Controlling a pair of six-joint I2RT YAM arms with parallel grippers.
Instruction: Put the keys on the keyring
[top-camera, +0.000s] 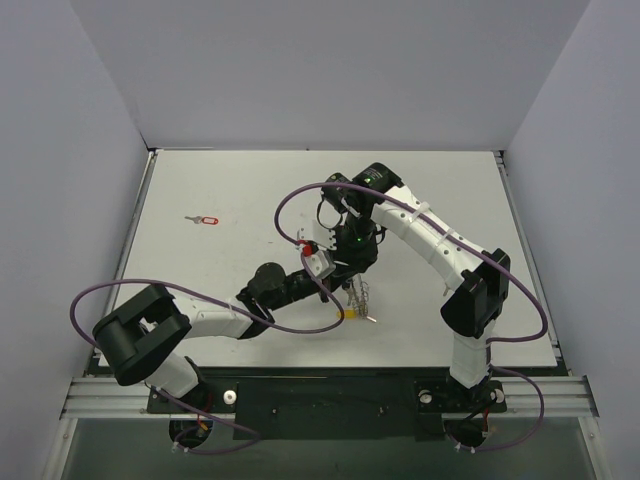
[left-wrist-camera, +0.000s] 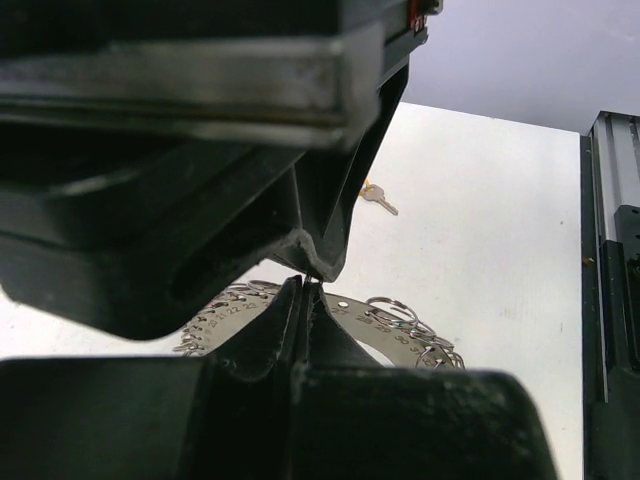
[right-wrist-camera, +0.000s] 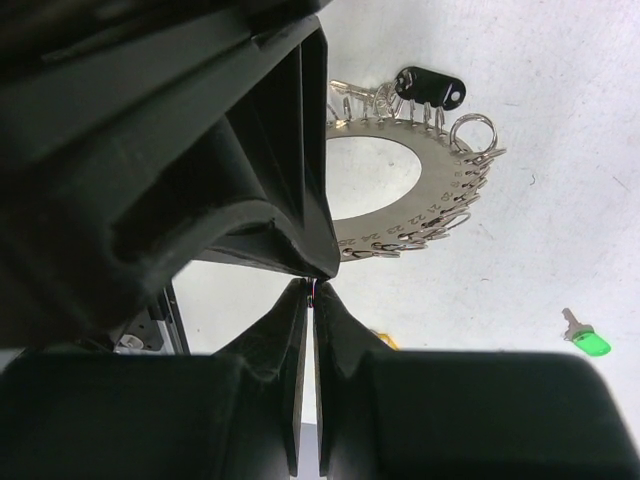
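Observation:
The keyring is a flat silver hoop stamped with numbers and edged with small split rings. It is held up above mid-table between both grippers. A dark grey key hangs on its far rim. My left gripper is shut, its tips just in front of the hoop's rim. My right gripper is shut too, close beside the hoop's edge; whether both pinch the rim is hidden. Loose on the table are a yellow key, a green key and a red key.
The white table is walled by grey panels at the back and sides. A metal rail runs along the near edge, with another rail seen at the table's side. Purple cables loop over both arms.

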